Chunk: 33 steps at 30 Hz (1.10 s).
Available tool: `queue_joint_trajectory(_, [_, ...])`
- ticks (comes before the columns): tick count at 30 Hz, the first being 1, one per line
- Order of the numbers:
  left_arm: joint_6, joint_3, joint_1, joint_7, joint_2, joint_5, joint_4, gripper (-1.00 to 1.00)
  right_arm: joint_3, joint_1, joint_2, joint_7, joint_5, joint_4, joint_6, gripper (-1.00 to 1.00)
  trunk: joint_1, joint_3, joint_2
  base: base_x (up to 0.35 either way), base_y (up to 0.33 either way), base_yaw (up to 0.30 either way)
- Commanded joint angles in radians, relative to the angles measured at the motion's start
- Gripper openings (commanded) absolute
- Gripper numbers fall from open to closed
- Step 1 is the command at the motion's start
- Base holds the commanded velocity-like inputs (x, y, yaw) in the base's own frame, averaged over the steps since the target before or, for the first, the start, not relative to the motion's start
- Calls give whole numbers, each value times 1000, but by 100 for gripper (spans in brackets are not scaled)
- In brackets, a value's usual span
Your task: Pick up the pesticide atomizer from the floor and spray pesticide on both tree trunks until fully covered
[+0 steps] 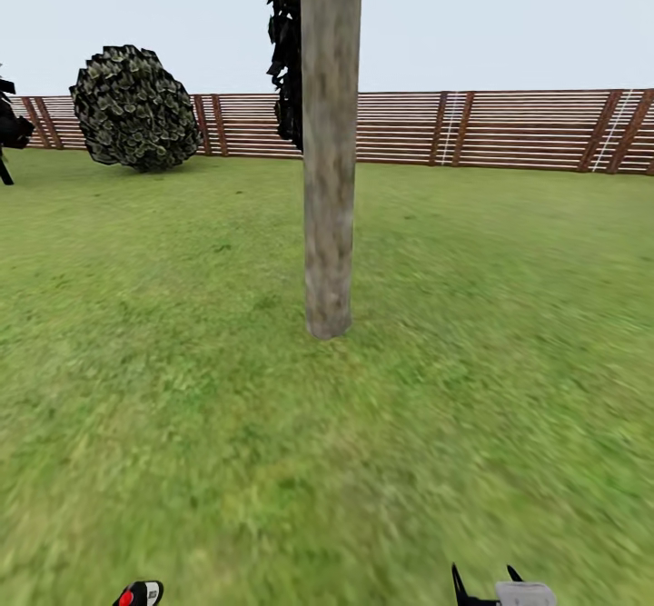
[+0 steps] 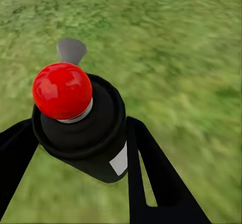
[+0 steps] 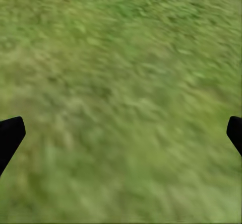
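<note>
Two black fingers point(image 2: 151, 183) of the left jaws point(image 2: 80, 148) pinch the pesticide atomizer point(image 2: 85, 128) btwn them, red cap up, over the grass floor point(image 2: 181, 58). Right jaws point(image 3: 121, 133) spread wide, nothing btwn, grass beneath. One tree trunk point(image 1: 329, 152) stands upright well ahead of both jaws; round bush point(image 1: 134, 108) and fence point(image 1: 509, 129) beyond.

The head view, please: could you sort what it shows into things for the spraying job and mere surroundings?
Job: pesticide atomizer, shut in the left gripper; tree trunk; grass floor.
Surroundings: round bush; slatted fence; open right gripper.
</note>
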Motion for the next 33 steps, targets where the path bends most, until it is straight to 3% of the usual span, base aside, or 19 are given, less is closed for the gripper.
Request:
queue_joint_trajectory(1, [0,0,0,0,0,0,0,-100,0,0,0,0,0,0,0,100,0,0,0,336,0,0])
queue_joint_trajectory(33, [0,0,0,0,0,0,0,-100,1,0,0,0,0,-1,0,100,0,0,0,336,0,0])
